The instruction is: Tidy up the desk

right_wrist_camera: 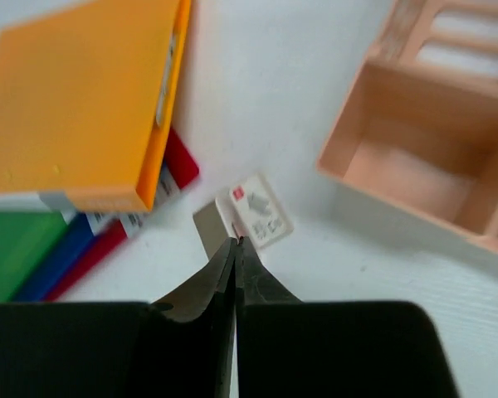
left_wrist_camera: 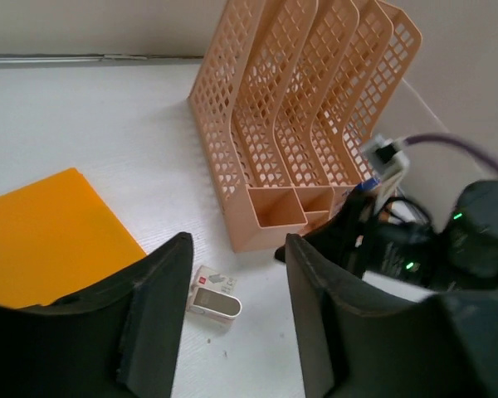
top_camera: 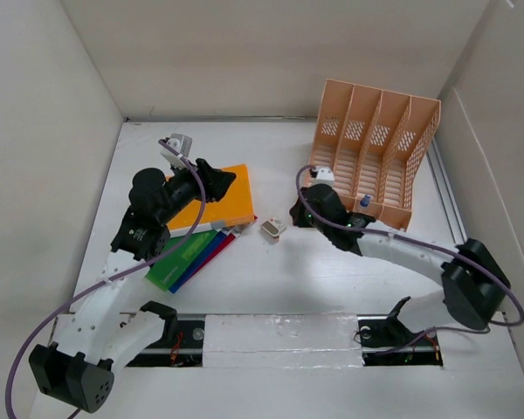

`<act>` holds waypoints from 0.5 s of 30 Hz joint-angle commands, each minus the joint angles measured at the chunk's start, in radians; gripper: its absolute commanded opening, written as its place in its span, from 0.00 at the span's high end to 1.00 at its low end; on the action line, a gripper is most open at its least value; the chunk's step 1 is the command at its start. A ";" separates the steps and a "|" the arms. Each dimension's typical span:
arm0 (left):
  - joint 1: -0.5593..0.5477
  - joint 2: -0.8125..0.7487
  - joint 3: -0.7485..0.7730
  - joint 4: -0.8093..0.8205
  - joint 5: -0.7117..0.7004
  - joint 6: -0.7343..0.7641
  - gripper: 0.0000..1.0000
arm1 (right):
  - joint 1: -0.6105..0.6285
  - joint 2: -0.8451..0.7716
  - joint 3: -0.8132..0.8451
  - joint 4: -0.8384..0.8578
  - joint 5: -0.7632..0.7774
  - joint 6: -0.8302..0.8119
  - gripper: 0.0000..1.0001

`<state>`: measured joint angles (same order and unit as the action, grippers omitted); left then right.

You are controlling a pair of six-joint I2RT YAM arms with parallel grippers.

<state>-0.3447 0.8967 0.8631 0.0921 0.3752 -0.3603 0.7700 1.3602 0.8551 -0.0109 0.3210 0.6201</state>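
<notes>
The white desk [top_camera: 279, 279] holds a stack of books: an orange one [top_camera: 218, 205] lies over green [top_camera: 179, 262], blue and red ones. A small white box [top_camera: 273, 229] lies on the desk between the books and the peach file rack [top_camera: 375, 144]. My left gripper [top_camera: 223, 179] hovers over the orange book, open and empty; in its wrist view the gripper [left_wrist_camera: 238, 245] frames the small box [left_wrist_camera: 214, 297]. My right gripper [top_camera: 295, 212] is shut and empty, and its tips [right_wrist_camera: 235, 242] are just short of the small box [right_wrist_camera: 253, 214].
The rack [left_wrist_camera: 299, 124] stands at the back right with small front compartments [right_wrist_camera: 415, 157]; a small blue-capped item [top_camera: 364, 201] sits at its front. White wall panels edge the desk on three sides. The orange book [right_wrist_camera: 83, 99] overlaps the green one [right_wrist_camera: 17, 249].
</notes>
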 commanded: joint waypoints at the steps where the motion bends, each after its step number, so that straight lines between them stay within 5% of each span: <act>1: 0.003 -0.032 0.022 0.001 -0.084 -0.003 0.59 | 0.028 0.094 0.061 0.061 -0.105 -0.031 0.92; 5: 0.003 -0.019 0.025 0.011 -0.065 -0.003 0.64 | 0.028 0.238 0.133 0.025 -0.137 -0.059 0.47; 15: 0.003 -0.002 0.030 0.012 -0.032 0.000 0.63 | 0.066 0.343 0.199 -0.014 -0.154 -0.072 0.46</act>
<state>-0.3447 0.8932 0.8635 0.0772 0.3237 -0.3607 0.8242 1.7035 1.0084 -0.0231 0.1825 0.5640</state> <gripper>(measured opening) 0.371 0.542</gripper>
